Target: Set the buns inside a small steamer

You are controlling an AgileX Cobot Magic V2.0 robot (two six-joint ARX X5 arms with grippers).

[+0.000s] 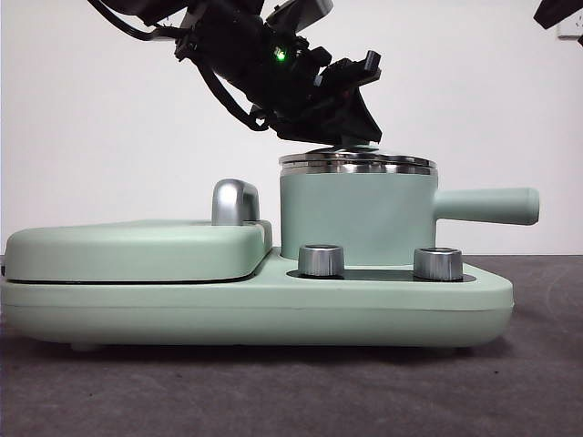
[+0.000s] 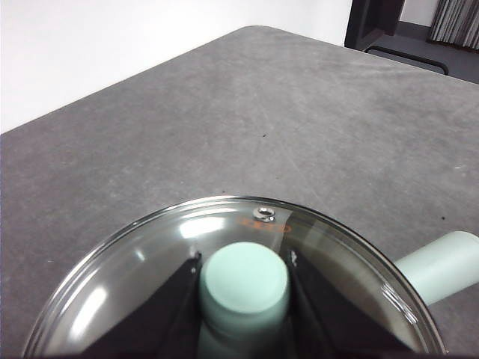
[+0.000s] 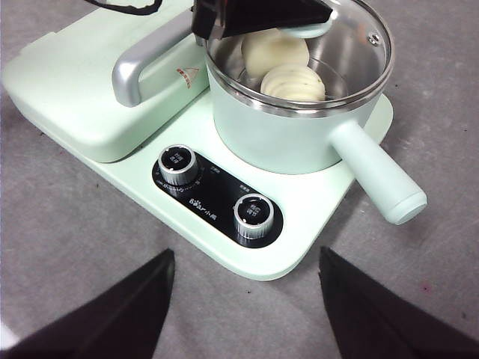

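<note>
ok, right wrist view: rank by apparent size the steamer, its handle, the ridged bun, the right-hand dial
1. steamer
2. handle
3. ridged bun, partly hidden by the rim
4. dial. It sits nearer the camera than the bun, so 3 versus 4 is unsure.

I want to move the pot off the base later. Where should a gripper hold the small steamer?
Grip the small steamer by its long straight side handle, coming from above with the jaws across it: it sticks out level and clear, away from the left gripper on the lid knob.
</note>
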